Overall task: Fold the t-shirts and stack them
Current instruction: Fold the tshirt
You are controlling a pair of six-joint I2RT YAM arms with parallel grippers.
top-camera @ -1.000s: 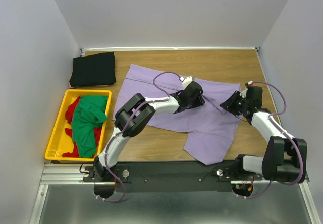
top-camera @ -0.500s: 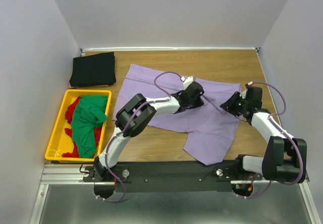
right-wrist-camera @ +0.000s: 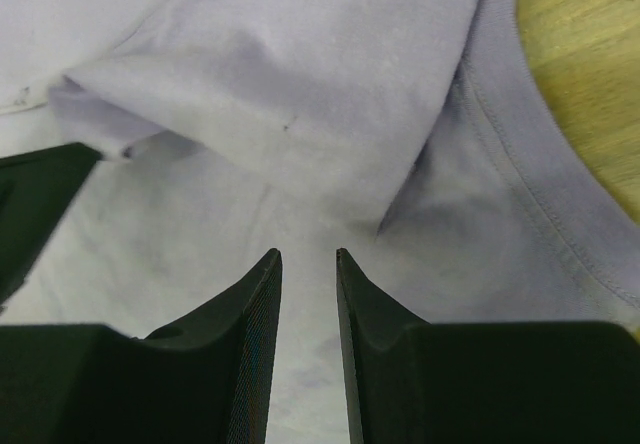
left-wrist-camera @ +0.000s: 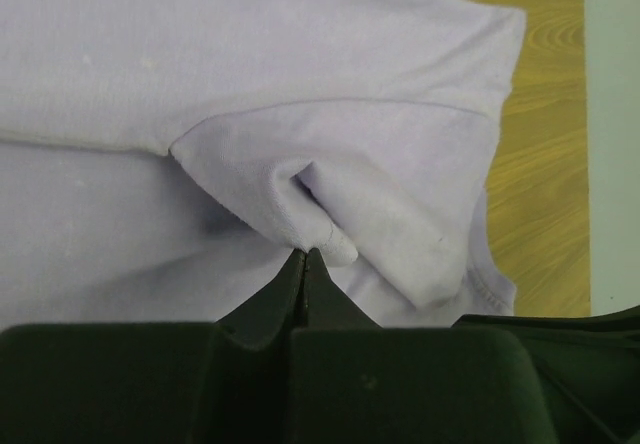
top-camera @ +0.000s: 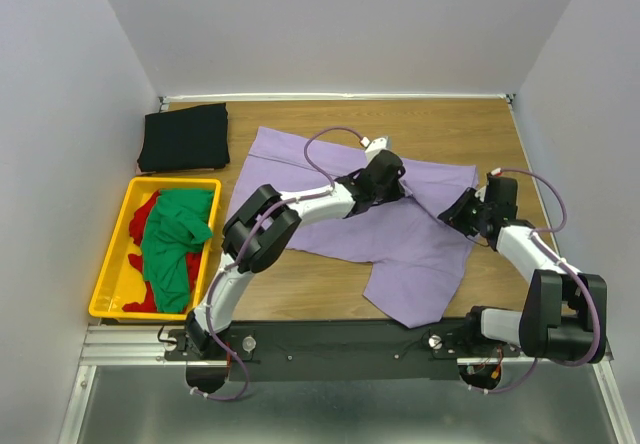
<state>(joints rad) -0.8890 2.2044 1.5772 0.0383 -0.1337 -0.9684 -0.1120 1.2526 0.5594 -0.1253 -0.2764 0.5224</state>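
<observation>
The large lavender t-shirt (top-camera: 420, 254) lies spread on the wooden table (top-camera: 330, 299). My left gripper (top-camera: 399, 189) is low over its upper right part, shut on a raised fold of the lavender cloth (left-wrist-camera: 310, 204) at its tips (left-wrist-camera: 305, 254). My right gripper (top-camera: 452, 213) sits low over the shirt's right side, near the neckline. Its jaws are a little apart (right-wrist-camera: 308, 254), with flat cloth under the gap. A black t-shirt (top-camera: 185, 136) lies folded at the back left. The green t-shirt (top-camera: 175, 239) and the red one (top-camera: 147, 211) lie crumpled in the crate.
A yellow plastic crate (top-camera: 112, 289) stands at the left edge, below the black shirt. White walls close in the table at the back and both sides. Bare wood shows at the back right (top-camera: 480, 129) and in front of the shirt.
My left gripper has closed on the fold and moved up a little. My right gripper has shifted slightly nearer and to the left over the shirt.
</observation>
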